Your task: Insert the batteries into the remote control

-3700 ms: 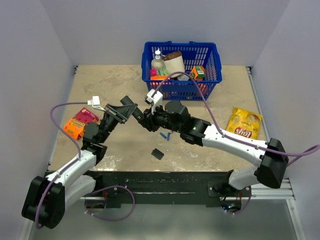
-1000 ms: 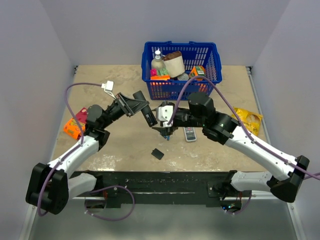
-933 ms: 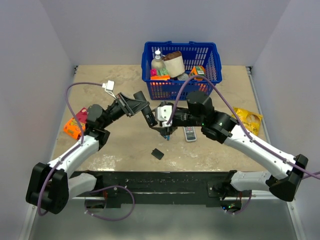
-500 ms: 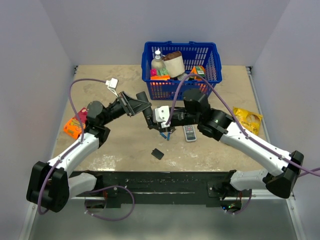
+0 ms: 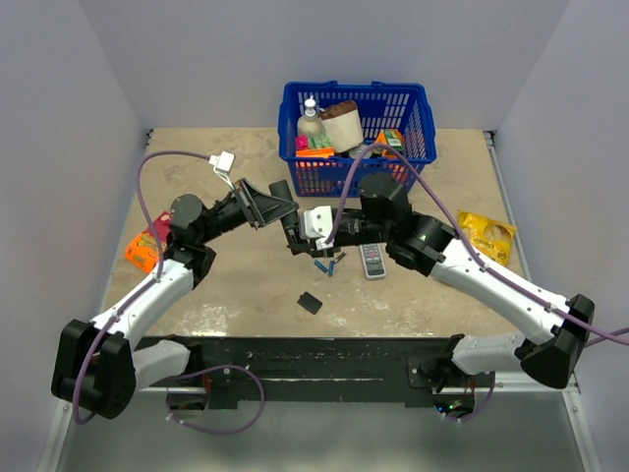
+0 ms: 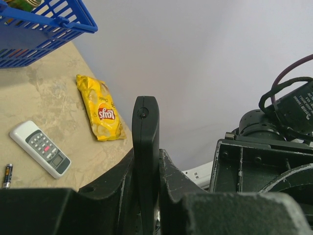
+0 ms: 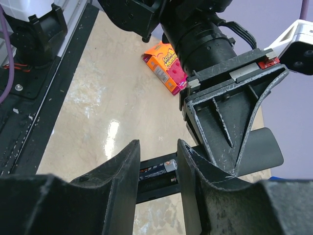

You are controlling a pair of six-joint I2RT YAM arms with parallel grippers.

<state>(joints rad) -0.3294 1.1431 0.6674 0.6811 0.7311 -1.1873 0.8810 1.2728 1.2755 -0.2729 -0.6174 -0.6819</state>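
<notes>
Risks fumbling battery (image 7: 157,170) at remote control (image 6: 145,125) clamped in left gripper (image 6: 145,169) if misaligned (right gripper (image 7: 156,147) narrow, hold unclear).

Mottled tan bench (image 5: 246,285).
On it: blue basket (image 5: 359,177), chip bag (image 5: 480,239), white-grey remote (image 5: 372,260), 3 batts (image 5: 320,264), blk cover (image 5: 310,303), orange pack (image 5: 145,249).
</notes>
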